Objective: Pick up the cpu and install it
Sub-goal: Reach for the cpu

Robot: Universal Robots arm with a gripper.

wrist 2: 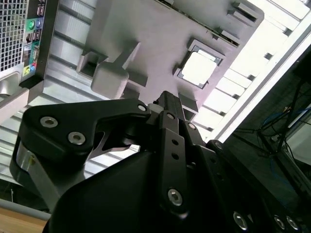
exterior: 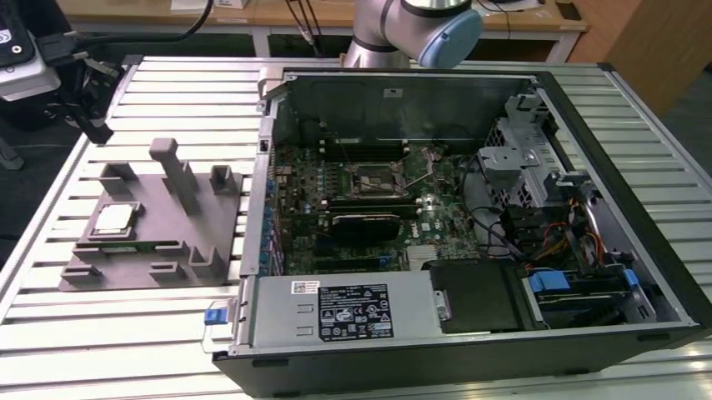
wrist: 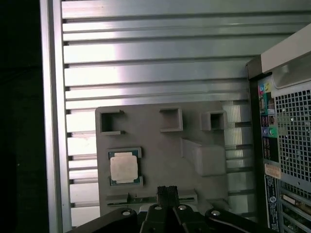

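The grey holder (wrist: pixel 160 160) lies on the ribbed metal table (wrist: pixel 160 63), below the pincer (wrist: pixel 166 191). It has several square pockets. One pocket holds the cpu (wrist: pixel 123 167), which lies flat with its silvery top upward. In both wrist views the cpu is ahead of the fingertips and a little to one side, apart from them and not touched.

The open computer case (wrist: pixel 286 121) stands on the opposite side of the pincer from the cpu. In the exterior view its motherboard lies inside, with the black-framed socket (exterior: pixel 373 177) near the middle.

The pincer hangs above the holder. Its two fingers (wrist 2: pixel 167 99) are pressed together, with no visible gap, and they hold nothing.
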